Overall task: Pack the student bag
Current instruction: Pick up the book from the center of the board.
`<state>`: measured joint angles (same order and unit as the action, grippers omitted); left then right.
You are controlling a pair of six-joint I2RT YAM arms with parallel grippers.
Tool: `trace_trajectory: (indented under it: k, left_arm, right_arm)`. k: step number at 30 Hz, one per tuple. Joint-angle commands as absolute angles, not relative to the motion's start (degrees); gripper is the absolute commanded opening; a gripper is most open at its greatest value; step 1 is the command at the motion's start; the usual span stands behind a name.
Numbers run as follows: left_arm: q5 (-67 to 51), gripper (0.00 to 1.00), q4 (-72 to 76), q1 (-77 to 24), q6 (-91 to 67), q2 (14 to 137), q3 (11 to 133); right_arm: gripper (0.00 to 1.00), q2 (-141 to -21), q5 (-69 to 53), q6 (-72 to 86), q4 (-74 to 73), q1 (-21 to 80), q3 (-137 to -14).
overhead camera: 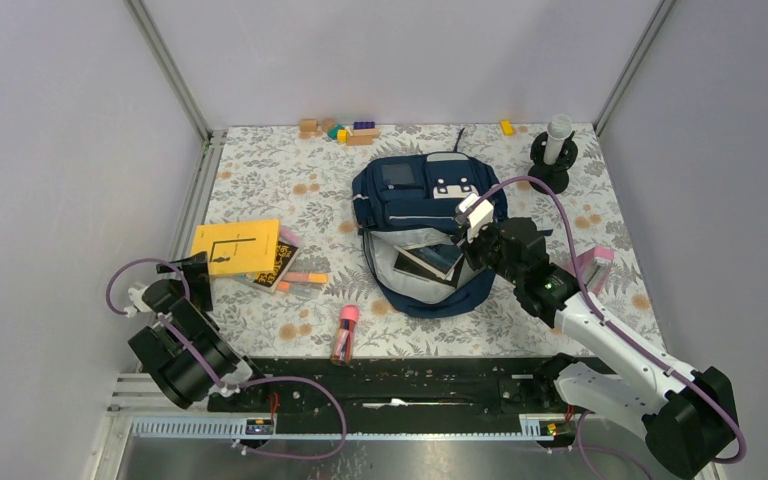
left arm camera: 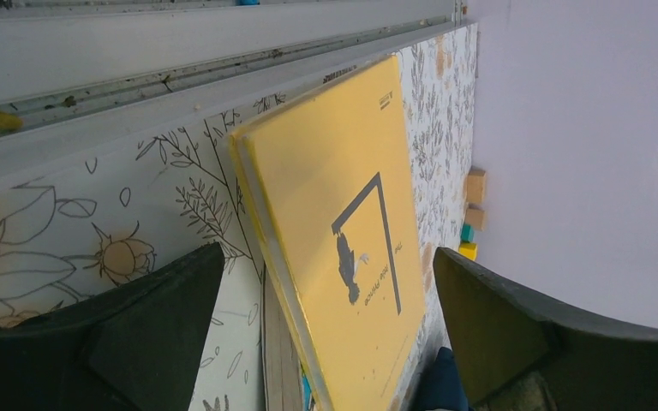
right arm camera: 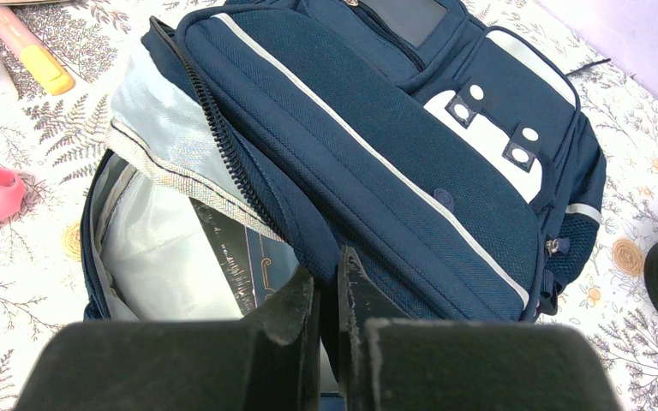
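The student bag (overhead camera: 415,195) lies in the middle of the table, navy with a light stripe, its main compartment unzipped toward me. A dark book (overhead camera: 430,262) rests inside on the grey lining. My right gripper (overhead camera: 472,245) is shut on the navy fabric at the opening's right edge and holds the flap up; in the right wrist view, bag (right arm camera: 377,128) cloth sits pinched between the right gripper (right arm camera: 326,272) fingers, beside the dark book (right arm camera: 248,257). My left gripper (left arm camera: 326,257) stands open, its fingers (left arm camera: 154,325) either side of the near end of a yellow book (left arm camera: 343,197), not touching it.
The yellow book (overhead camera: 235,247) tops a small stack at the left, with highlighters (overhead camera: 305,278) beside it. A pink tube (overhead camera: 345,332) lies near the front edge. Coloured blocks (overhead camera: 345,130) sit at the back. A black stand with a white cylinder (overhead camera: 552,155) is back right.
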<state>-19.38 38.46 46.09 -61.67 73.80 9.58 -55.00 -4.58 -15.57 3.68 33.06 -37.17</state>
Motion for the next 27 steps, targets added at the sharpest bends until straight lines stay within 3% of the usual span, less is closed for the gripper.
trace_trajectory:
  k: [1,8,14,23,27]
  left_arm:
    - [-21.2,0.92,49.3,46.5,-63.2,78.3,9.7]
    - [-24.5,0.76,64.6,46.4,-68.0,90.1,9.6]
    - [-25.0,0.61,68.8,46.4,-68.9,93.8,10.0]
    - [-24.9,0.17,67.1,46.4,-69.2,88.0,9.2]
    - [-24.5,0.14,57.7,46.4,-65.9,78.7,9.8]
  right_arm:
    - [0.00,-53.4,-3.2,-14.4,6.6,32.8,-38.1]
    - [0.00,-53.7,-3.0,-14.5,6.5,32.7,-38.2]
    - [0.00,-53.6,-2.7,-14.7,6.5,32.8,-38.1]
    - [0.00,-53.4,-2.8,-14.6,6.6,32.7,-37.7]
    - [0.00,-53.2,-2.7,-14.5,6.5,32.6,-37.7]
